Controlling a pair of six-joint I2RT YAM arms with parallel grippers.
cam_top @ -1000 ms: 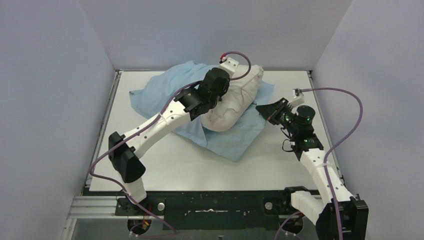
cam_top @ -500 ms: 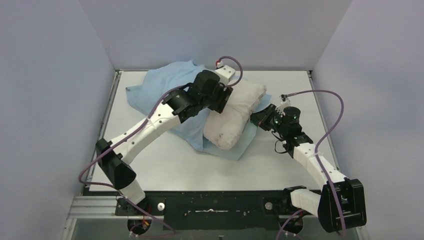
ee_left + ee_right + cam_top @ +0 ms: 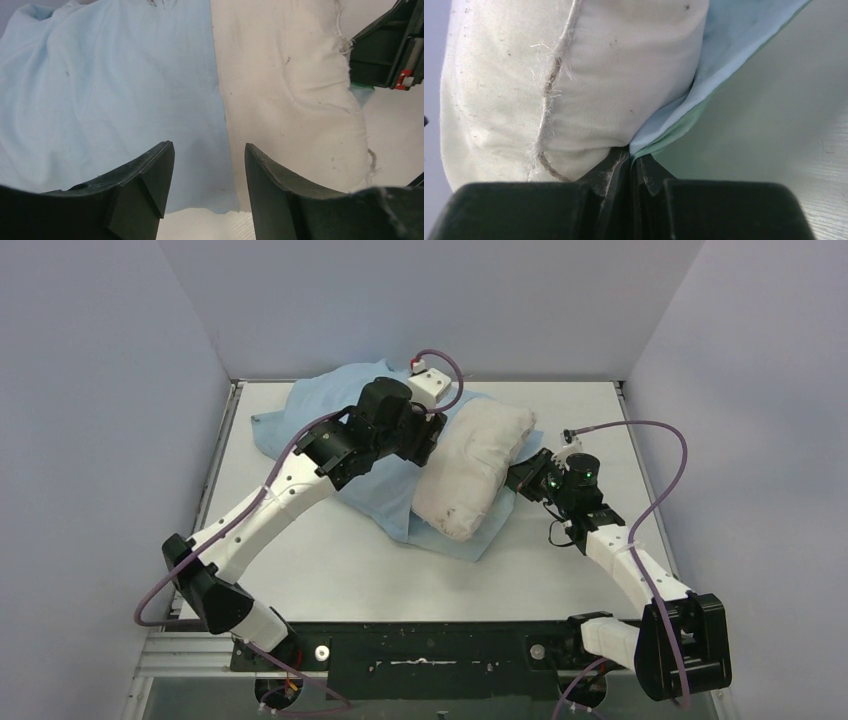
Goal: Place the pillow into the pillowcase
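The off-white pillow (image 3: 470, 465) lies diagonally on the light blue pillowcase (image 3: 335, 405), which spreads under it and bunches up at the back left. My left gripper (image 3: 428, 443) hovers open over the pillow's left edge. In the left wrist view it (image 3: 207, 150) has nothing between its fingers, with the pillowcase (image 3: 100, 85) on the left and the pillow (image 3: 285, 85) on the right. My right gripper (image 3: 517, 478) is at the pillow's right side. It (image 3: 631, 160) is shut on the pillowcase's edge (image 3: 734, 45), beside the pillow's frayed seam (image 3: 599, 65).
The white table (image 3: 330, 570) is enclosed by grey walls on three sides, with metal rails along its left and right edges. Purple cables loop over both arms. The right gripper's black body (image 3: 385, 50) shows at the left wrist view's top right.
My left gripper has opened and shifted toward the front, over the pillow's left edge. The pillow has dropped from a humped shape to lie flatter. The right arm shifted left early on, then stayed shut.
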